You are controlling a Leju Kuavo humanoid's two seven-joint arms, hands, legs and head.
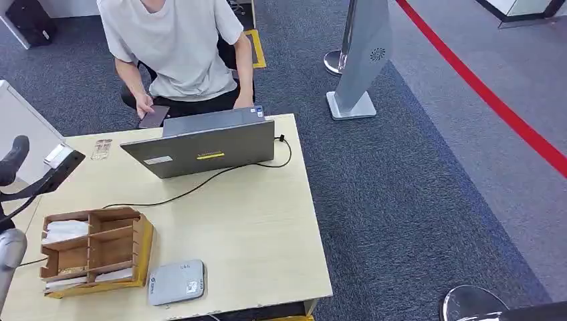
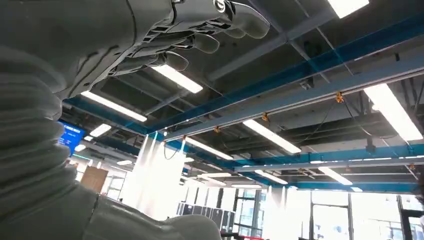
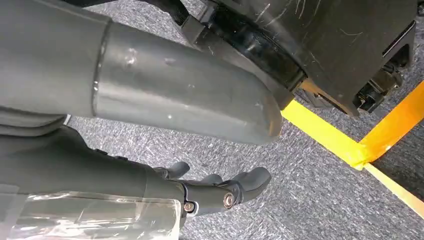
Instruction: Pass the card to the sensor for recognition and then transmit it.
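A wooden organizer [image 1: 144,244] stands on the table's near left, with white cards [image 1: 65,231] in its back slot and more along its front. Beside it, near the front edge, lies the flat grey sensor [image 1: 175,282]. My left hand [image 1: 13,159] is raised off the table's left edge. In the left wrist view that left hand [image 2: 165,45] points at the ceiling, its fingers [image 2: 200,42] loosely bent and far from the thumb [image 2: 150,225], nothing between them. My right hand [image 3: 215,192] hangs low over the carpet, fingers loosely bent and holding nothing.
A person sits behind an open grey laptop [image 1: 204,147] at the table's far side, holding a phone [image 1: 154,115]. A black cable [image 1: 200,187] crosses the tabletop. A small clear item [image 1: 101,148] lies far left. A thin dark bar with a pale tip [image 1: 61,159] juts in beside my left hand.
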